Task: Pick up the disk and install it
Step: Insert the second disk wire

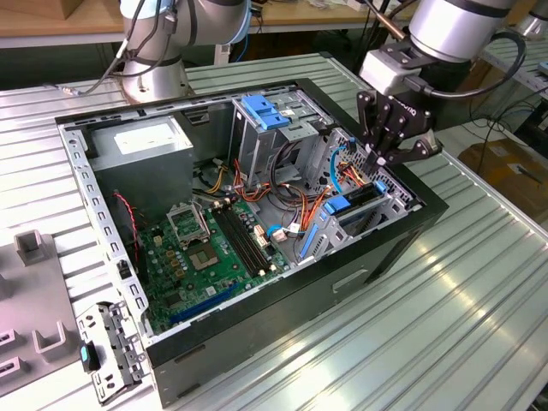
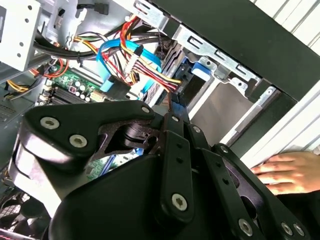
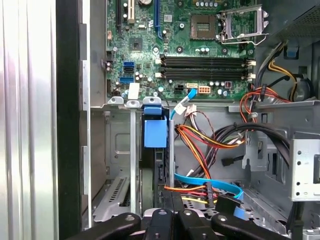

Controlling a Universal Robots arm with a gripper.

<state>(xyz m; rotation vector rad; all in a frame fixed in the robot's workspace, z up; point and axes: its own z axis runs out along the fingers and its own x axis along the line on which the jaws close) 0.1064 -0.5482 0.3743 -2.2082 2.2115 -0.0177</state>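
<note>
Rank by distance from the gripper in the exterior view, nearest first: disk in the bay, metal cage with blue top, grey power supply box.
From the gripper:
1. Disk, standing on edge in the bay just below the gripper, at the case's end on the exterior view's right.
2. Metal cage, mid-case, toward the exterior view's left of the gripper.
3. Power supply box, in the case's far corner on the exterior view's left.

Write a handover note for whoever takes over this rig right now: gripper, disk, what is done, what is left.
Gripper: low over the drive bay of the open computer case, at the disk's end; contact unclear.
Disk: on edge in that bay, blue rail showing.
Done: disk is off the table and in the bay.
Left: full seating cannot be confirmed.
Caution: a person's hand rests beside the case.
</note>
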